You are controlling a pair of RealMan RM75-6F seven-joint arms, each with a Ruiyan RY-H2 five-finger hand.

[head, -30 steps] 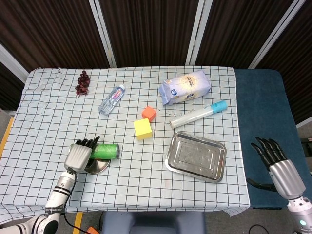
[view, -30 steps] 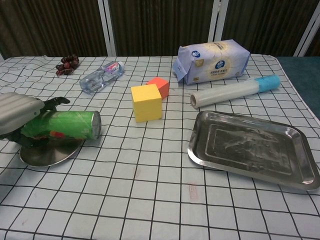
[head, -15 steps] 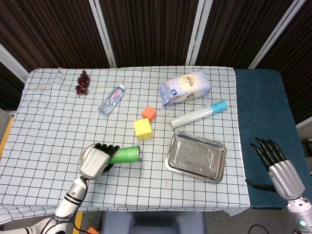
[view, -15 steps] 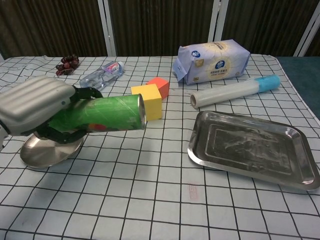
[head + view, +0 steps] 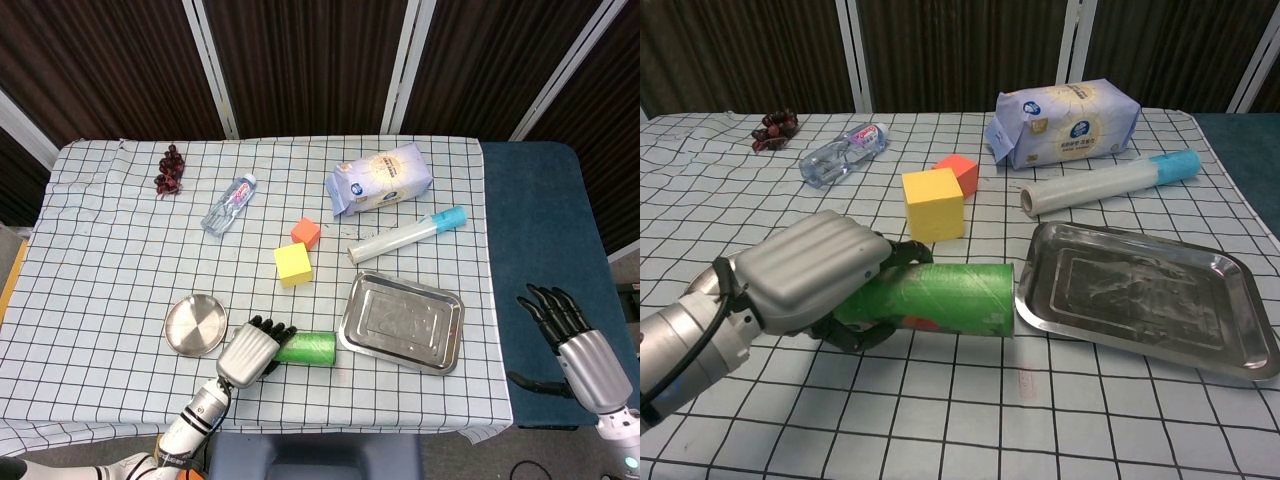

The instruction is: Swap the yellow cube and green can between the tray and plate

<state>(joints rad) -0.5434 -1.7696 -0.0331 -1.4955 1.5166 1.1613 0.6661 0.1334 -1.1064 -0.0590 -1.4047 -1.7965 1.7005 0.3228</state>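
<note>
One green can (image 5: 940, 298) lies sideways in the left hand (image 5: 815, 275), fingers wrapped round its near end; rigid, smooth, probably light, best gripped mid-body. Its long axis runs left to right, far end pointing at the tray (image 5: 1240, 345), just beside the rim. The right hand (image 5: 578, 345) hovers over the desk's blue right end, fingers spread, holding nothing.

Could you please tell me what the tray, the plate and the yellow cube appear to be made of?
The tray looks like polished metal, probably stainless steel: grey and shiny, with reflections on its floor. The plate seems the same bare metal, with a bright sheen. The yellow cube has a matte, evenly coloured face with no glare, which suggests foam or painted wood; the pictures cannot settle which.
</note>
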